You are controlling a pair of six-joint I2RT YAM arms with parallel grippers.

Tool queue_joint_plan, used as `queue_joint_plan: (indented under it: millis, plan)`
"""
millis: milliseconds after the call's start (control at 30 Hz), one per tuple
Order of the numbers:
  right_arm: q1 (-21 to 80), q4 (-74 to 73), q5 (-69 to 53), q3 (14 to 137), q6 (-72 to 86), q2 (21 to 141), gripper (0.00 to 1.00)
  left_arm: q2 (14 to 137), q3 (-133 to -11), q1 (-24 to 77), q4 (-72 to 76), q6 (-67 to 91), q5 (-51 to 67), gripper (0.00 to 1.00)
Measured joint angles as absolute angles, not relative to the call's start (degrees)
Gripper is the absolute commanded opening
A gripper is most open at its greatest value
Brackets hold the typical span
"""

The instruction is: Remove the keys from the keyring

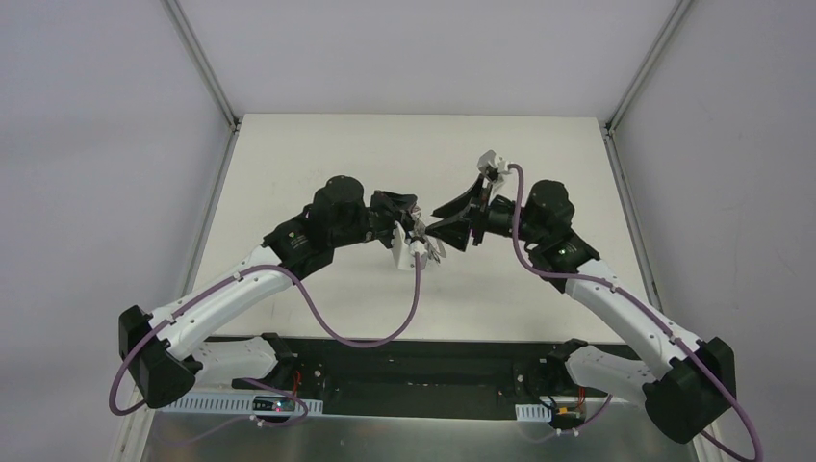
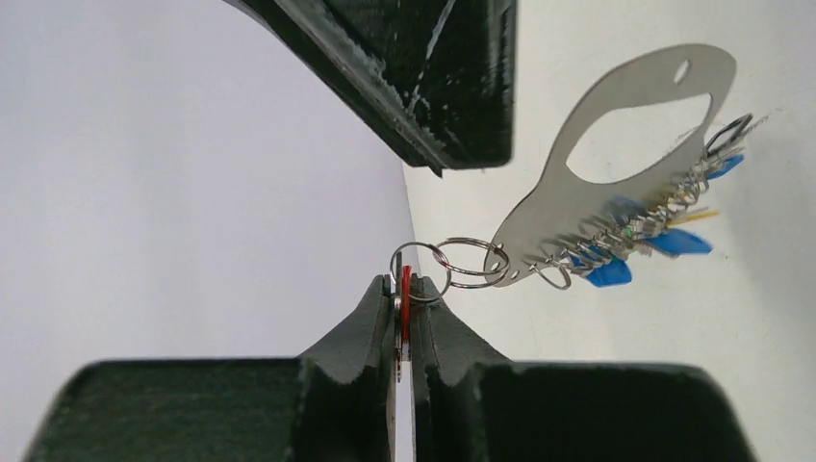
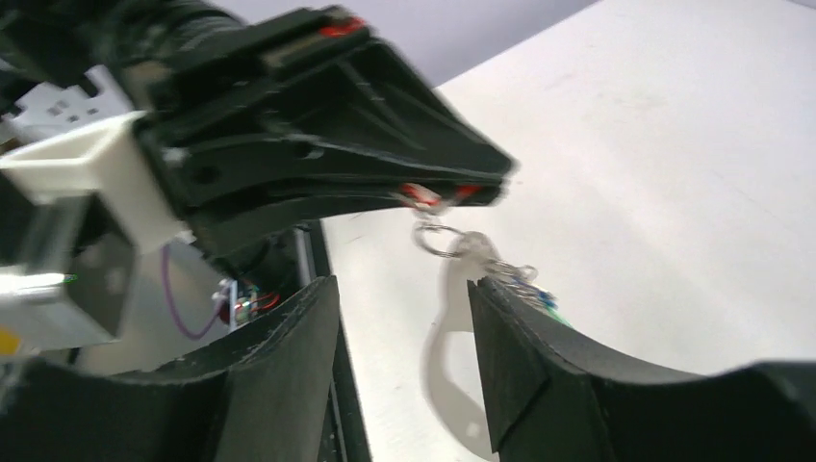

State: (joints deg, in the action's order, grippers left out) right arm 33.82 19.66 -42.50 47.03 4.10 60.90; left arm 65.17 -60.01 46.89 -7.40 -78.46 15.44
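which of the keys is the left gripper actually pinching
The red key, clamped edge-on between the fingers of the left gripper. The blue keys hang free along the keyring, outside the grip.

Reads silver-grey on keyring point(image 2: 577, 197), blue on most keys point(image 2: 688, 243), red on one key point(image 2: 405, 308), black on left tool point(image 3: 496, 185), off-white on bench point(image 1: 385, 154).
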Motion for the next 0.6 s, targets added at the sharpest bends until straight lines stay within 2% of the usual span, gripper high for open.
queue_joint_plan:
  millis: [133, 300, 600]
  plan:
    - [31.2, 18.4, -39.6, 47.0, 2.3, 61.4, 0.48, 64.3, -59.6, 46.9, -6.6, -78.3, 16.5, 0.0]
    - [30.6, 18.2, -39.0, 47.6, -1.7, 64.6, 0.48, 64.0, -59.0, 46.9, -6.3, -77.5, 17.6, 0.0]
    - [32.3, 20.7, -45.1, 47.6, -5.5, 68.7, 0.48, 63.7, -58.4, 46.9, -6.2, -77.0, 18.7, 0.0]
